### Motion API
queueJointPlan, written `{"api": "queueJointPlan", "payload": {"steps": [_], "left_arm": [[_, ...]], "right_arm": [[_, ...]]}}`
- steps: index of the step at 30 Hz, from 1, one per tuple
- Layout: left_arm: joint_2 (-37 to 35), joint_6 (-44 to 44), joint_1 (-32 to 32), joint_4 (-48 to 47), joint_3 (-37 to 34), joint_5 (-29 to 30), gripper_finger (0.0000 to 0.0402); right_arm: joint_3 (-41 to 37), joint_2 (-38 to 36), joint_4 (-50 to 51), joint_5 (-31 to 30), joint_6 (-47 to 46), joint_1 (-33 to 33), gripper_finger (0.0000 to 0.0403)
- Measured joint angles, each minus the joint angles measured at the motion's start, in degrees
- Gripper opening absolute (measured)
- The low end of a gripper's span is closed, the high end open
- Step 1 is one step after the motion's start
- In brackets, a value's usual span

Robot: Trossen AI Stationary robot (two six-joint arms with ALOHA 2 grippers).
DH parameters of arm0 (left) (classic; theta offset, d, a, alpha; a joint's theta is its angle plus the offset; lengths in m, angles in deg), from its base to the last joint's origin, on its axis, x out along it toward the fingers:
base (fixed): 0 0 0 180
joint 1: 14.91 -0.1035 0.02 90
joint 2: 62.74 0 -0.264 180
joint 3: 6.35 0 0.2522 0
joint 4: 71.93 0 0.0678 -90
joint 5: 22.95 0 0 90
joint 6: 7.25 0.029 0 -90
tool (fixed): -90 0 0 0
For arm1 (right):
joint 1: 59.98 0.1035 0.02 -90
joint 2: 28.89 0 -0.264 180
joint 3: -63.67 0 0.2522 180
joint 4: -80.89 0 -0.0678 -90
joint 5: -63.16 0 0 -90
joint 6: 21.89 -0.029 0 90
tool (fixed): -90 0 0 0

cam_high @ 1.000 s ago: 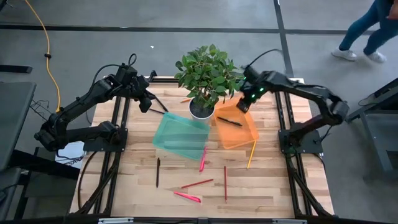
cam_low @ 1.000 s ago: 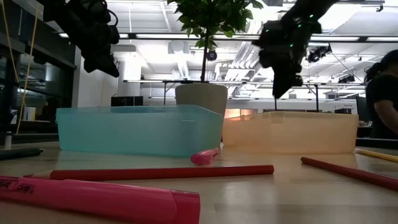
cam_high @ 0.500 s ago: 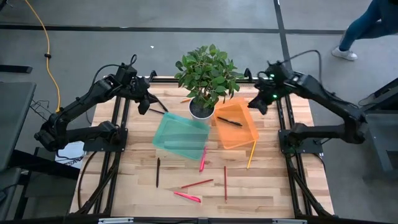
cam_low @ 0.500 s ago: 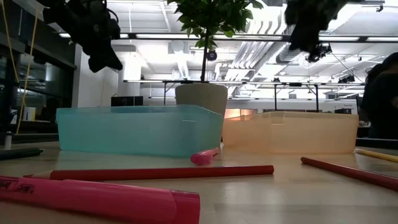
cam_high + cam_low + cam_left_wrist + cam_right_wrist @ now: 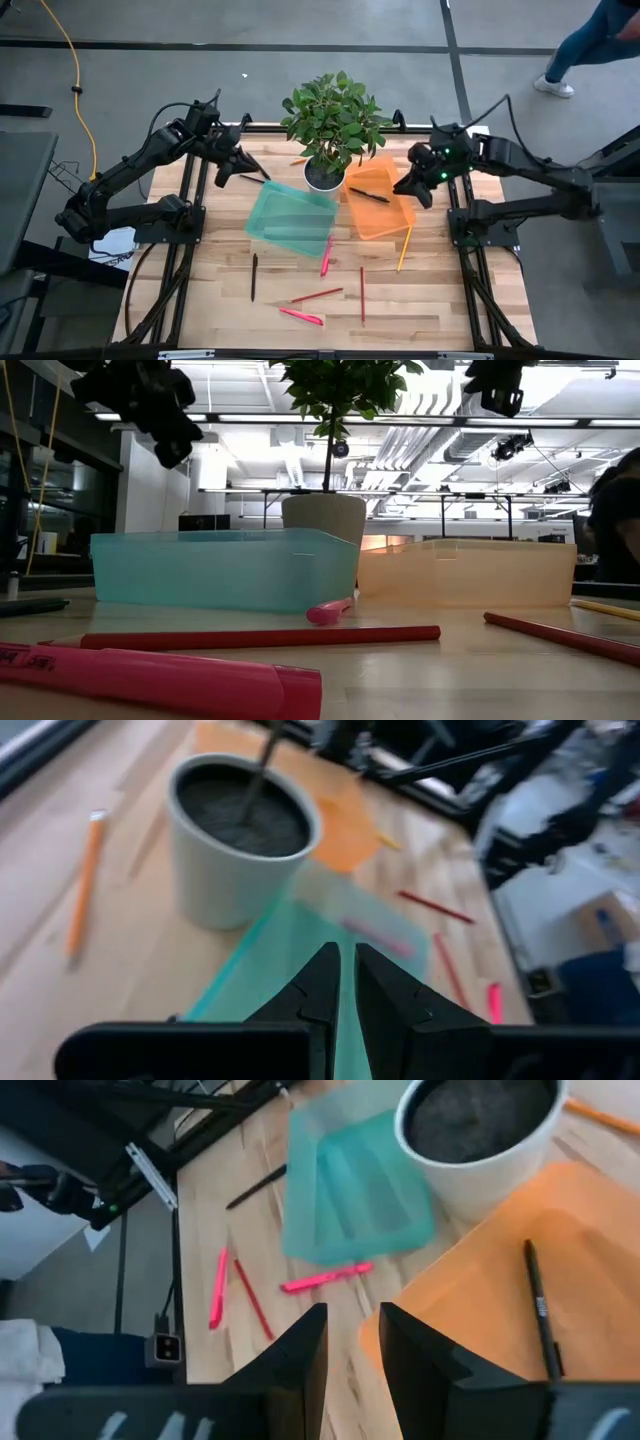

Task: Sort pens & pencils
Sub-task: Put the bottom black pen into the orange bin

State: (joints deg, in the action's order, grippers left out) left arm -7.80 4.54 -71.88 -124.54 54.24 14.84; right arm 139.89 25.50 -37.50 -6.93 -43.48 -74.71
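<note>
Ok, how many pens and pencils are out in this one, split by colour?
Black pens: 4
Pink pens: 2
Red pencils: 2
Yellow-orange pencils: 2
Total: 10

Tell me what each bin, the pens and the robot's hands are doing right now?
orange bin: holds one black pen.
teal bin: looks empty.
loose pens and pencils: lying on the table.
left gripper: fingers shut, holding nothing.
right gripper: fingers slightly apart, holding nothing.
</note>
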Motion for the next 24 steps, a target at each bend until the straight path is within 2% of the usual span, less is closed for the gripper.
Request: {"api": "queueJointPlan", "payload": {"steps": [6,17,21,24], "left_arm": [[0.0,-0.02,0.02,-0.37,0.0,-4.71,0.0024],[0.0,-0.69,0.25,-6.57,0.0,-15.48,0.0024],[-1.0,-4.39,5.1,-5.92,0.0,-16.19,0.0024],[-2.96,-6.08,11.9,-3.74,0.0,-13.1,0.0024]], "right_arm": [[0.0,0.03,-3.97,-0.85,-4.1,4.85,0.0084],[0.0,2.93,-3.0,-1.48,-6.92,13.52,0.0084],[0.0,4.13,-3.01,-3.02,-7.06,16.14,0.0084],[0.0,4.81,-3.11,-5.02,-7.15,18.11,0.0084]]}}
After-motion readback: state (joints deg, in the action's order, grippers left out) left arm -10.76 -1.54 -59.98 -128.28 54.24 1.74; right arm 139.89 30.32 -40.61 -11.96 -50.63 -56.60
